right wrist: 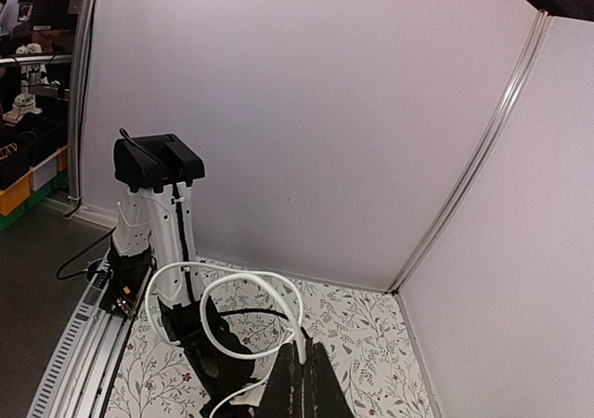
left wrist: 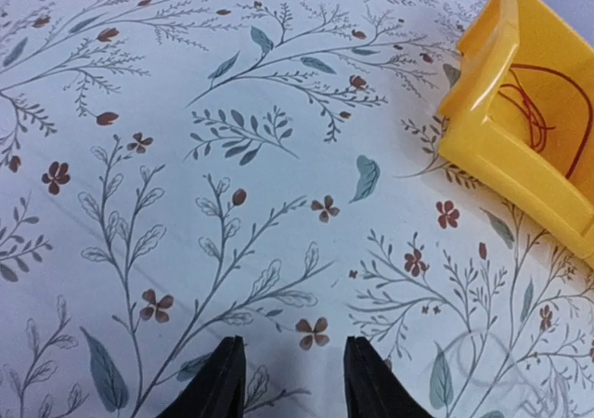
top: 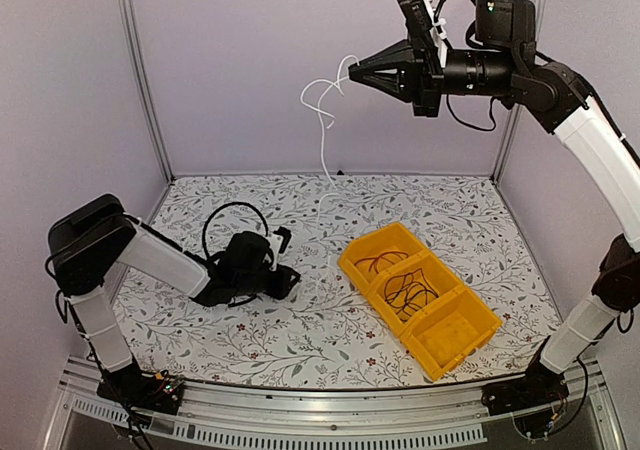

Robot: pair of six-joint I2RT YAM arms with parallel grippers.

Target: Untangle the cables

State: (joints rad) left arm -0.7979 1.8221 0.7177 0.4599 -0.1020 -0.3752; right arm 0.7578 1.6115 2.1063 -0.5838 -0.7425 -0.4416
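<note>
A floral-patterned tabletop (top: 300,340) sits inside pale lilac walls; the right gripper (top: 352,68), raised high, is clamped on the thin white cable (top: 322,120), which hangs in loops toward the table; the left gripper (left wrist: 295,353) sits low, fingers parted just above the tabletop; the thin red cable (top: 378,263) and thin black cable (top: 408,295) lie in the far and middle compartments of a yellow plastic three-compartment bin (top: 455,332).

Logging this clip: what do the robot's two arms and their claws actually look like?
Both arms have white link covers and black joint housings. The left arm and right arm each trail thin black cables. The left claw and right claw are matte black, with two tapered fingers each.
</note>
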